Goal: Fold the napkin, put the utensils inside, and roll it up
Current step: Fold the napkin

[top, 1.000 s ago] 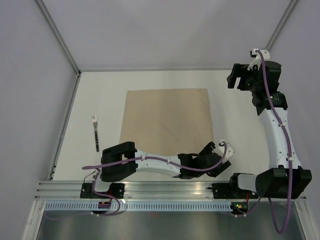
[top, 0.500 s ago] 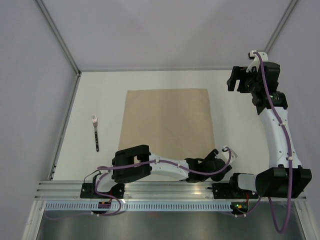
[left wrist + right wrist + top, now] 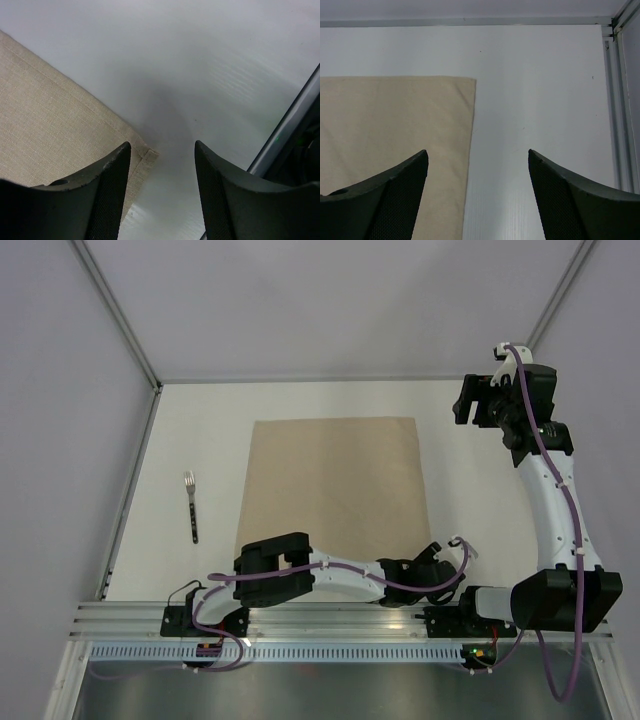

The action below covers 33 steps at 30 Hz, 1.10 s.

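The tan napkin lies flat and unfolded in the middle of the table. The dark-handled fork lies on the table to its left, apart from it. My left gripper is open and empty, low over the napkin's near right corner. In the left wrist view that corner lies just by the left finger of my left gripper, reaching in between the fingers. My right gripper is open and empty, held high beyond the napkin's far right corner. The right wrist view shows my right gripper above the napkin's right edge.
The white table is walled by pale panels at the left, back and right. A metal rail with the arm bases runs along the near edge. A rail edge shows close to the left gripper's right side.
My left arm has swung its elbow right and drawn the gripper slightly nearer the front edge, by the napkin's near right corner. The right arm has barely moved.
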### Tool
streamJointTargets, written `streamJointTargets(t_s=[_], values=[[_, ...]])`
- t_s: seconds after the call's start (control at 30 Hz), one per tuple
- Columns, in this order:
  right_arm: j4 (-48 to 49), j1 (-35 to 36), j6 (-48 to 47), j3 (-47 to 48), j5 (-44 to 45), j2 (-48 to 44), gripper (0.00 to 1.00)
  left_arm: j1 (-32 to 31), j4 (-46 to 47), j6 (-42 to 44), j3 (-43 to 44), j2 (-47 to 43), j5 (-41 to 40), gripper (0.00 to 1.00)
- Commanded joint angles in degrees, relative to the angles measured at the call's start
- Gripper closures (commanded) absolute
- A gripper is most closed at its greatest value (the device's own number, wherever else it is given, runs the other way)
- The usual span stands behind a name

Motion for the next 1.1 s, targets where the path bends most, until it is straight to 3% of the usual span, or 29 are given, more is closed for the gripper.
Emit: streamJointTargets(t_s=[0.0, 0.2, 0.33, 0.63, 0.73, 0.87, 1.07], values=[[-0.79, -0.06, 0.44, 1.64, 0.05, -0.16, 0.14, -0.66, -0.30, 0.38, 2.22, 1.38, -2.34, 0.41], [-0.52, -0.14, 0.35, 1.02, -0.21, -0.25, 0.15, -0.57, -1.01, 0.47, 2.30, 2.00, -2.87, 0.41], [-0.44, -0.14, 0.35, 1.11, -0.13, -0.34, 0.15, -0.57, -1.01, 0.47, 2.48, 2.44, -2.52, 0.47], [-0.70, -0.06, 0.35, 1.20, -0.13, -0.87, 0.16, -0.57, -1.36, 0.12, 2.48, 2.53, -2.43, 0.75], [-0.70, -0.06, 0.26, 1.02, 0.05, -1.13, 0.16, -0.57, -1.45, 0.38, 2.83, 2.61, -2.26, 0.78], [-0.79, -0.14, 0.00, 1.11, 0.23, -1.57, 0.16, -0.57, -1.36, 0.56, 3.01, 2.18, -1.56, 0.98], [-1.32, -0.14, -0.35, 2.16, 0.40, -1.75, 0.16, -0.66, -1.45, 0.65, 4.33, 0.60, 0.38, 0.98]])
